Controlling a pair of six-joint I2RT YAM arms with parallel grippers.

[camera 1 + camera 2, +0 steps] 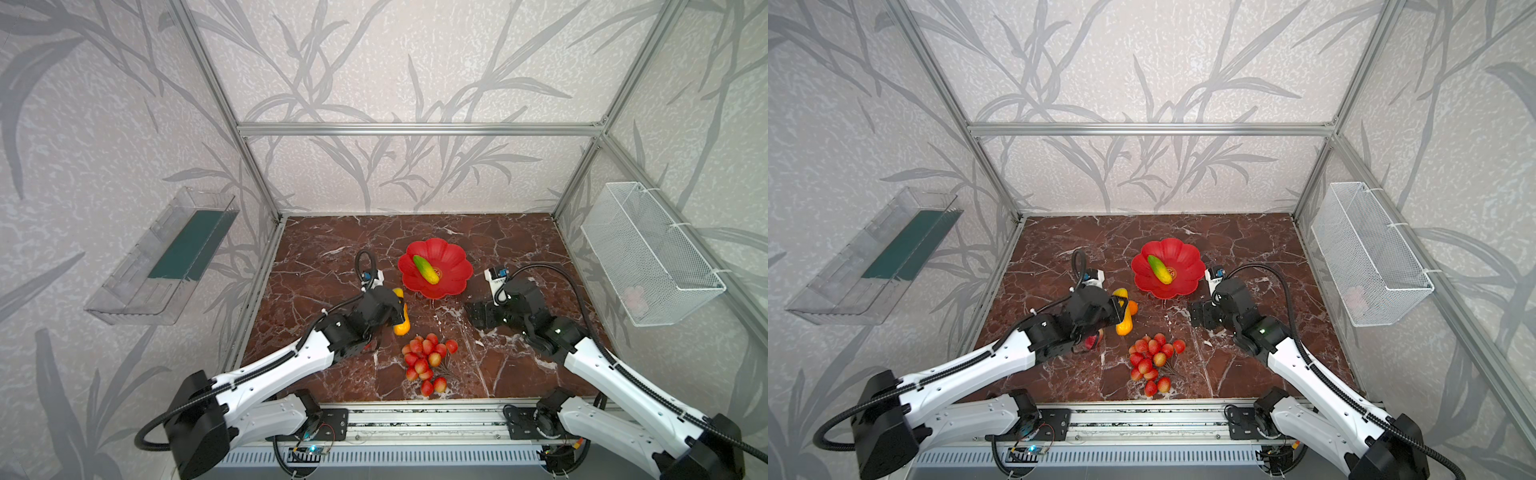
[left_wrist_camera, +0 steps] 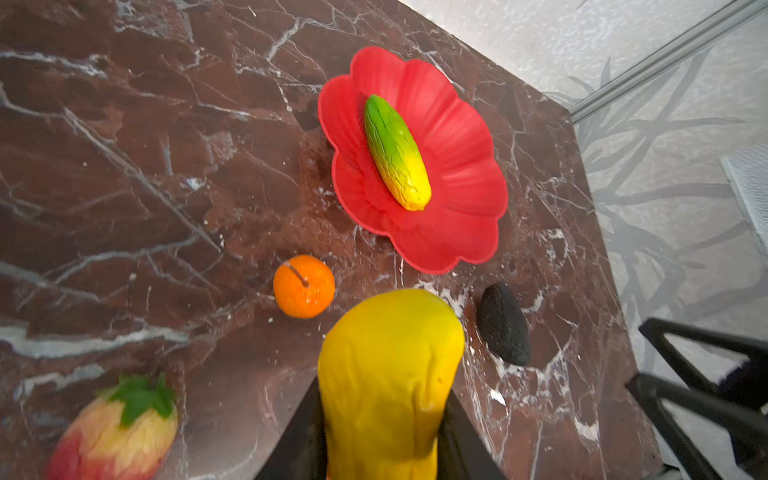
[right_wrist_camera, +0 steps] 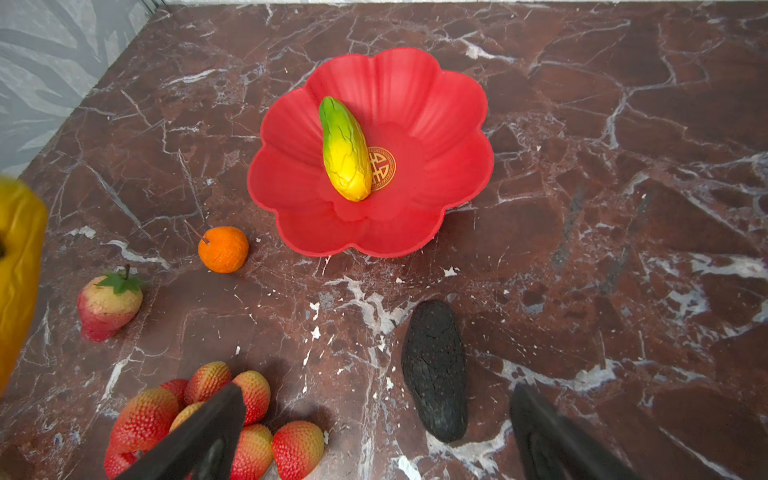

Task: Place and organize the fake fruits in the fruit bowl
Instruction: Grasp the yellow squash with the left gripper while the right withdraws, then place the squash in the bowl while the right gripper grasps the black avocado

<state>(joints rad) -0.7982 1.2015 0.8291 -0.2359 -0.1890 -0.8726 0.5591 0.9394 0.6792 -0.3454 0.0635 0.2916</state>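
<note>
My left gripper (image 2: 382, 403) is shut on the yellow-orange oblong fruit (image 2: 390, 365), its fingers pressing both sides; in a top view it sits left of the bowl (image 1: 401, 320). The red scalloped fruit bowl (image 1: 455, 266) holds the green-yellow oblong (image 1: 426, 269). On the marble lie the tangerine (image 2: 304, 286), the red-yellow apple (image 2: 116, 428) and the dark avocado (image 3: 434, 370). My right gripper (image 3: 374, 399) is open, just above the avocado, which lies between its fingers, untouched. The lychee bunch (image 1: 428, 359) lies near the front.
A clear plastic tray (image 1: 166, 257) hangs on the left wall and a white wire basket (image 1: 648, 253) on the right wall. Aluminium frame posts bound the marble top, with a metal rail (image 1: 415, 419) along the front edge.
</note>
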